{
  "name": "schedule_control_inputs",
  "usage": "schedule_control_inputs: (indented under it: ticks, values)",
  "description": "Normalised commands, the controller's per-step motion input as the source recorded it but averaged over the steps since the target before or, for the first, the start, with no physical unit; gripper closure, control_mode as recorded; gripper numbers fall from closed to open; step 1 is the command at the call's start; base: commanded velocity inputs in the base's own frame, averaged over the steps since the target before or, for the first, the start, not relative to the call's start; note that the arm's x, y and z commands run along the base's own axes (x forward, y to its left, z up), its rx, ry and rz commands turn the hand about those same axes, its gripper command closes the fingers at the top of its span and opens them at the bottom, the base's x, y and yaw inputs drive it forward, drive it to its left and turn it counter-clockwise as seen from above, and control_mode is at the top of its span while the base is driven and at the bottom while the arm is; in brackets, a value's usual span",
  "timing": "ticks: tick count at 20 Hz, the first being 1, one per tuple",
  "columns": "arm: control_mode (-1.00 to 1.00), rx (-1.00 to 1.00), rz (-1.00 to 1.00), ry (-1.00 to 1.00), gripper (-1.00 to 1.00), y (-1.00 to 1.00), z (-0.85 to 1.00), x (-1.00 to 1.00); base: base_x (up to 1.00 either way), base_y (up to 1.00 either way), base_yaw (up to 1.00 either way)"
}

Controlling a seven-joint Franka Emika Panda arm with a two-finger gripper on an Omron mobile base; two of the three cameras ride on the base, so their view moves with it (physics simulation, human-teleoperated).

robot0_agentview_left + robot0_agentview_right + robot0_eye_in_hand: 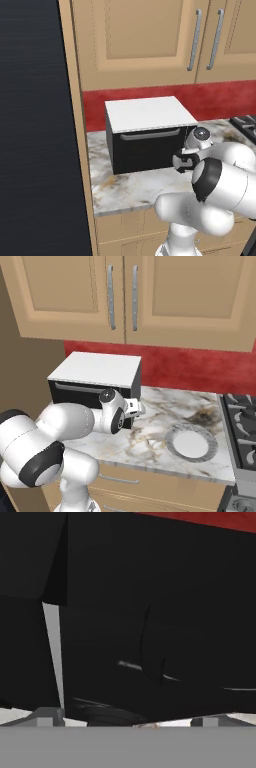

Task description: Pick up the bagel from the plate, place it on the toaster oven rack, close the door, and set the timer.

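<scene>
Claw [136,406] gaping wide, gripping nothing, hovering beside black oven's right front corner. Timer knob probably small, stiff; pinching rim advised.

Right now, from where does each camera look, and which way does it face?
Left base view: behind the arm on its left, facing the toaster oven; arm rises lower right.
Right base view: behind on its right, facing the oven, counter and bare plate; arm lower left, gripper by the oven's front corner.
Hand view: on the hand, close against the oven's black face; finger tips at bottom.
Both base views share the oven with its door shut.
</scene>
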Motion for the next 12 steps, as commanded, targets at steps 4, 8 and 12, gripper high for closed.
schedule_control_inputs:
  ticks: [4,8,12]
  values:
    - [-1.00,0.07,0.00,0.10,-1.00,-0.15,0.00,0.23,0.00,0.00,0.00]
    - [-1.00,0.07,0.00,0.10,-1.00,-0.15,0.00,0.23,0.00,0.00,0.00]
    - [-1.00,0.08,0.00,0.12,-1.00,-0.13,0.00,0.30,0.00,0.00,0.00]
